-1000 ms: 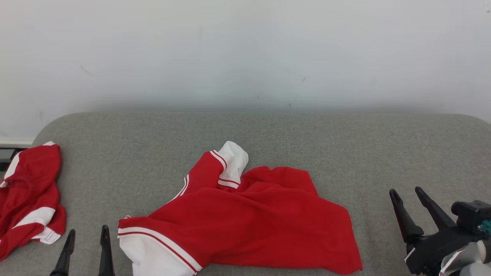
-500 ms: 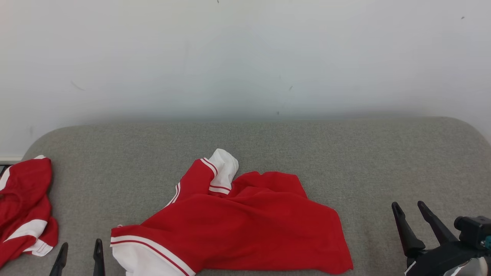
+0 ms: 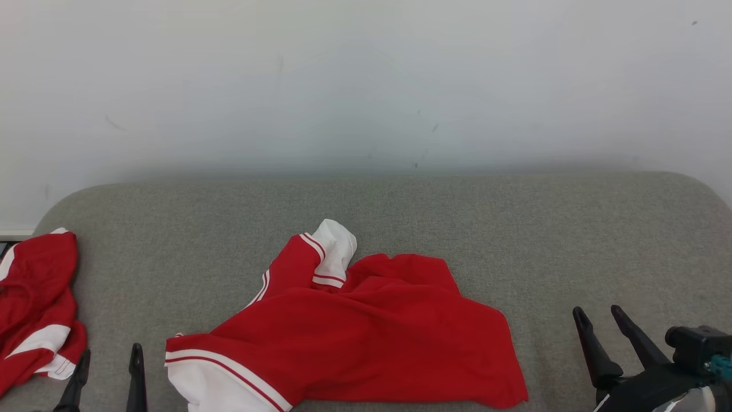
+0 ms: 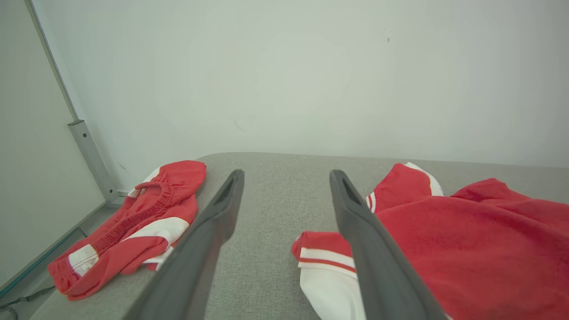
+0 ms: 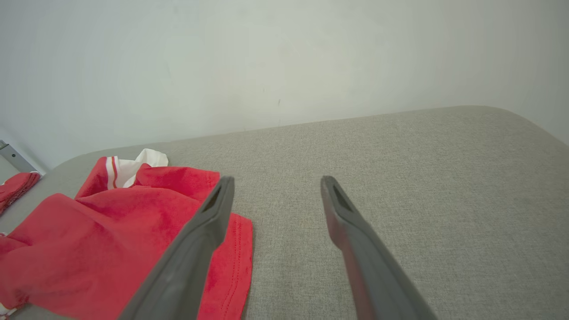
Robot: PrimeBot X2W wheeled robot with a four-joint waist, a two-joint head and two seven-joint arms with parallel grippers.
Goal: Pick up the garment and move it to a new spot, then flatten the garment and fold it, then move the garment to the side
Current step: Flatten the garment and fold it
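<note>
- The garment (image 3: 354,337), red with white striped cuffs, lies crumpled at the near middle of the grey table (image 3: 514,229), with one sleeve (image 3: 303,257) bent up toward the wall
- The left end effector (image 3: 110,352) has its two fingers spread wide and holds nothing; it is just beside the white cuff (image 3: 217,389) at the near left corner of the garment
- The right end effector (image 3: 597,311) is also spread and empty, near the right hem (image 5: 235,249) but not touching it
- I judge the cloth to be light, soft and limp: it will sag and bunch when lifted, and should not slip much
- Good places to take hold seem to be the thick cuff on the left and the stitched hem on the right, so that the body hangs between them
- A second red garment (image 3: 34,309) lies well apart at the left edge; it should not be caught
</note>
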